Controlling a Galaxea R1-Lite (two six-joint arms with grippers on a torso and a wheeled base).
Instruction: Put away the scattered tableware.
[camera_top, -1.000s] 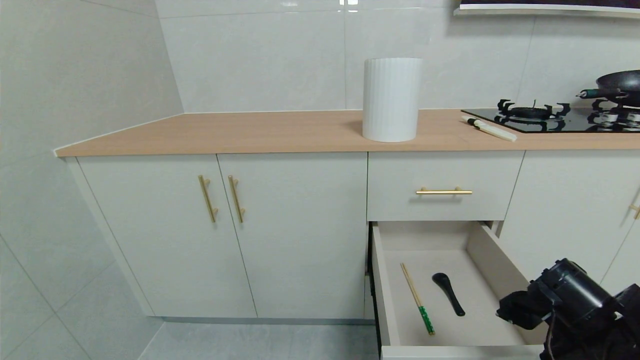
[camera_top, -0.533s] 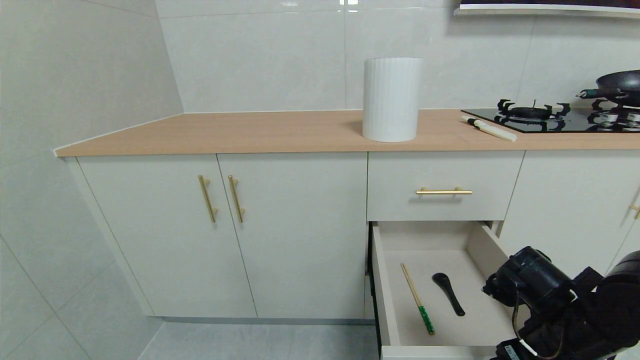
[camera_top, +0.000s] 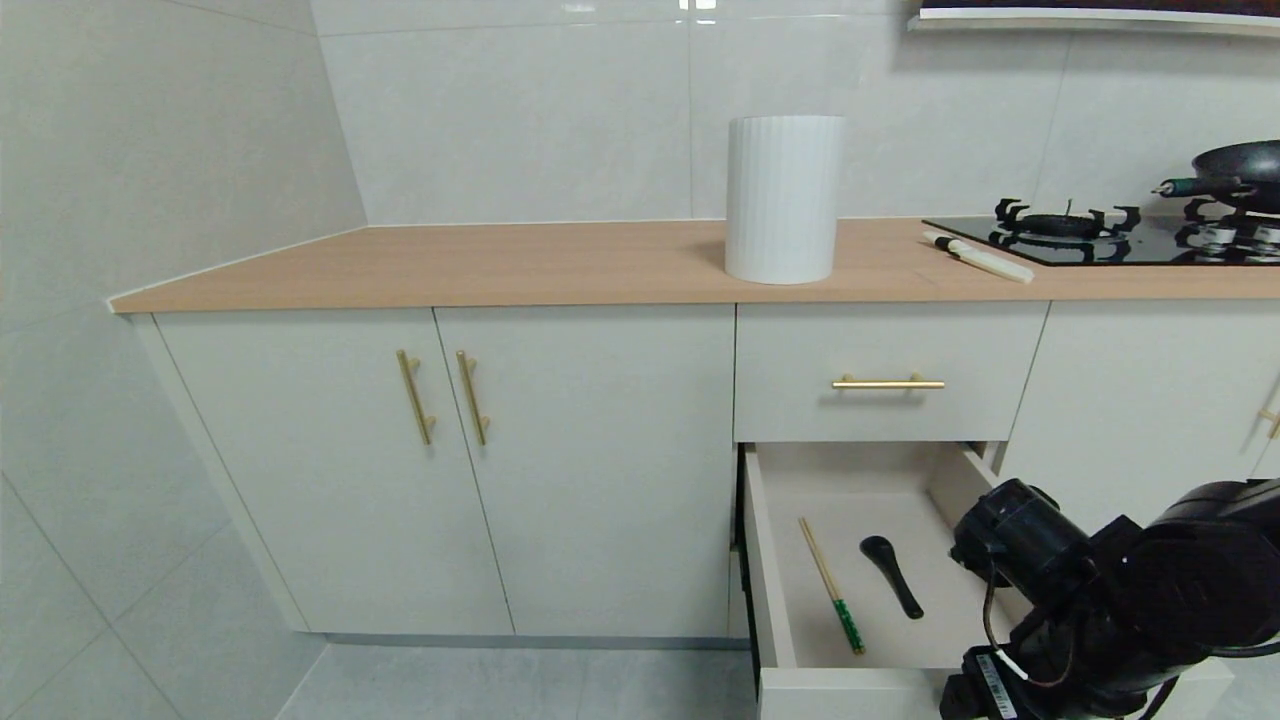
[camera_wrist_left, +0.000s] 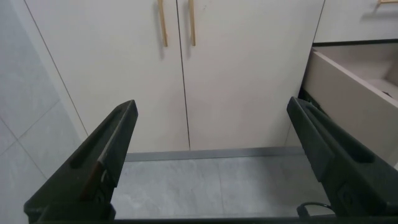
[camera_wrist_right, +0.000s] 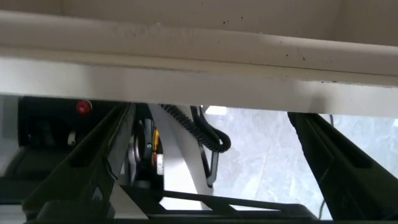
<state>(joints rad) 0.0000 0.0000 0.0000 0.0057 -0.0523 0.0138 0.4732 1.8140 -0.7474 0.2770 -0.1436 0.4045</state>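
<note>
Spreading its fingers wide with nothing between them, the right gripper (camera_wrist_right: 208, 118) sits close against a pale panel edge (camera_wrist_right: 199, 68), apparently the front of the open drawer (camera_top: 772, 590). In the head view, the right arm (camera_top: 1100, 590) crowds that drawer's front right corner. The left gripper (camera_wrist_left: 211, 107) hangs low with its fingers likewise parted and empty. It faces the closed cabinet doors (camera_wrist_left: 186, 74), and the drawer's side wall is just off to one side.

Inside the drawer, a pair of chopsticks (camera_top: 828, 588) with green ends lies lengthwise near the left wall. A black spoon (camera_top: 892, 576) rests beside them, apart from them and nearer the middle. The upper drawer (camera_top: 887, 345) above is shut.

On the countertop (camera_top: 500, 265), a long white utensil (camera_top: 977, 258), possibly a knife, lies at the edge of the stove (camera_top: 1100, 240). It is well apart from the white ribbed container (camera_top: 783, 198) standing mid-counter. A dark pan (camera_top: 1240, 165) sits on a far burner.

The job looks largely done, with the chopsticks and spoon already stowed. What appears to remain is the white utensil on the counter, if it counts as tableware, and shutting the drawer. With the right gripper at the drawer's front, closing it seems the step in hand.
</note>
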